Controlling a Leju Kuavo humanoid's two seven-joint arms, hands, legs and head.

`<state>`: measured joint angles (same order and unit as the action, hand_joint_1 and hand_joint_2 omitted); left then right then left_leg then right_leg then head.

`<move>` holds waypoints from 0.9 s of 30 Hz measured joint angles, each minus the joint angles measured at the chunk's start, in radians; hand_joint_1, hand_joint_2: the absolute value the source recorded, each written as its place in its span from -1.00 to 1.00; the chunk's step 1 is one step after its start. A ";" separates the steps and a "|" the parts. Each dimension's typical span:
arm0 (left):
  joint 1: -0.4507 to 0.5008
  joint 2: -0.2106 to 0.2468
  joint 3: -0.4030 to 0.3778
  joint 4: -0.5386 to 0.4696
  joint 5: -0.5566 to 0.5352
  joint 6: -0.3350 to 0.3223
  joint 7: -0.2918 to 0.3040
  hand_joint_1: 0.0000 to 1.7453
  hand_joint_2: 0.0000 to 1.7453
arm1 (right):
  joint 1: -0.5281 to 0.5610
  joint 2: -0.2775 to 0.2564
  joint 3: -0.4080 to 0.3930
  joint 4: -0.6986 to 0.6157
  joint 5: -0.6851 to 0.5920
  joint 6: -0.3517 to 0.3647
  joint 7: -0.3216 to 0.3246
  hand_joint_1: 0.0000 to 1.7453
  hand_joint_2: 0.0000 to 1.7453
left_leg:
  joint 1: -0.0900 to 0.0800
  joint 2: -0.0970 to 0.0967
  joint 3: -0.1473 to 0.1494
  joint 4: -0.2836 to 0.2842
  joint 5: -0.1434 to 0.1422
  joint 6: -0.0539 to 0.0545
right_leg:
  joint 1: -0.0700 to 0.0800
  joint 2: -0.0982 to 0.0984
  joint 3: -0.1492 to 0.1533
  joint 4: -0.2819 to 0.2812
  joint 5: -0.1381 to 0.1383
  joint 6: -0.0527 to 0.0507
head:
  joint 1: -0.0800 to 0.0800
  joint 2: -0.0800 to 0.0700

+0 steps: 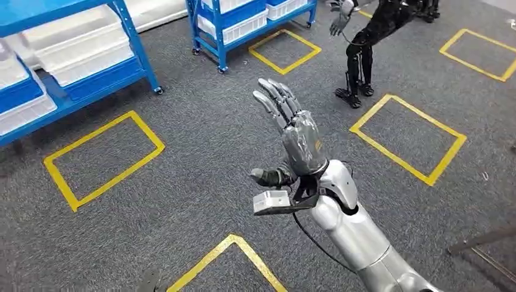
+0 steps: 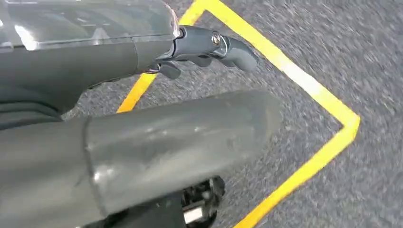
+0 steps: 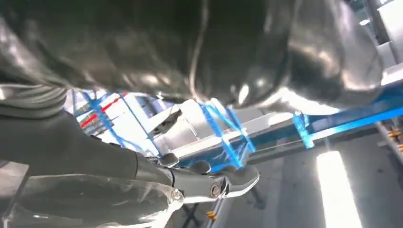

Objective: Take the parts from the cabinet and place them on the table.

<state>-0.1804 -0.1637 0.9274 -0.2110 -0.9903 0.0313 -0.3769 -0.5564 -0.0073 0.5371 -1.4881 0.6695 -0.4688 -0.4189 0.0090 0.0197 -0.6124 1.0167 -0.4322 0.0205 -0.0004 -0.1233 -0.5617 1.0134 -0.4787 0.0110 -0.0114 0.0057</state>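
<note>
My right hand (image 1: 292, 131) is raised over the grey carpet in the head view, palm turned away, fingers stretched out and apart, holding nothing. In the right wrist view the same hand (image 3: 142, 185) shows its dark fingers (image 3: 223, 183) extended in front of blue racking. A blue shelf rack (image 1: 131, 36) with white bins (image 1: 85, 58) stands at the far left, well away from the hand. In the left wrist view my left hand (image 2: 142, 128) hangs over the carpet, its thumb and fingers (image 2: 209, 45) apart with nothing between them.
A second blue rack (image 1: 243, 24) with white bins stands at the back centre. A black humanoid robot (image 1: 365, 48) stands at the back right. Yellow tape rectangles (image 1: 103, 158) (image 1: 407, 137) mark the carpet. A brown edge (image 1: 487, 240) shows at the lower right.
</note>
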 joint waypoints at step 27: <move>-0.003 0.002 0.002 0.000 0.003 0.000 -0.010 -1.00 -1.00 | 0.021 -0.003 -0.001 0.017 -0.021 -0.018 -0.015 -1.00 -1.00 | -0.009 0.052 0.006 -0.001 -0.004 -0.022 | -0.001 0.033 -0.007 0.006 -0.004 -0.017 | -0.002 0.000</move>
<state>-0.1830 -0.1621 0.9297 -0.2110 -0.9876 0.0317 -0.3864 -0.5353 -0.0099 0.5363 -1.4713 0.6481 -0.4871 -0.4337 -0.0003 0.0717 -0.6064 1.0157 -0.4367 -0.0019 -0.0017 -0.0907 -0.5690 1.0191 -0.4825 -0.0056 -0.0130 0.0057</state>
